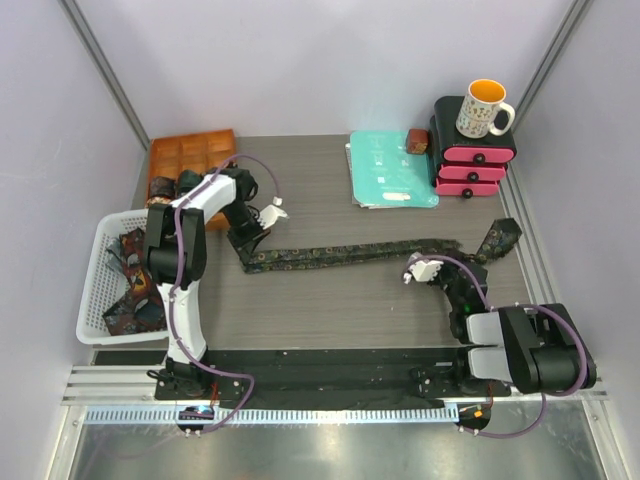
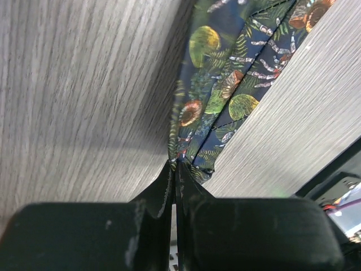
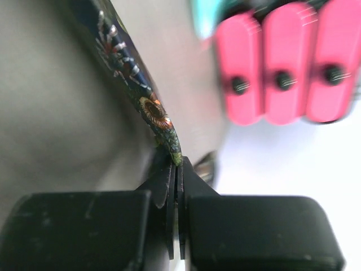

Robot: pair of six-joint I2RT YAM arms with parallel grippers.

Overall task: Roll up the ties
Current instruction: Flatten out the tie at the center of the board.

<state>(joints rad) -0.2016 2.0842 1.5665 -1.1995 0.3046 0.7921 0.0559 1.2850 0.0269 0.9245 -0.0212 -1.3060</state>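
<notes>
One dark green-black patterned tie lies stretched flat across the table from left to right. My left gripper is shut on its left end; the left wrist view shows the fabric pinched at the fingertips of that gripper. My right gripper is shut on the tie near its right end and holds it a little above the table. The right wrist view shows the tie clamped in the closed right gripper. More ties lie heaped in the white basket.
An orange divided tray at the back left has dark rolls by its near corner. A teal folder lies at the back centre with a small brown roll beside it. Pink drawers carry a mug.
</notes>
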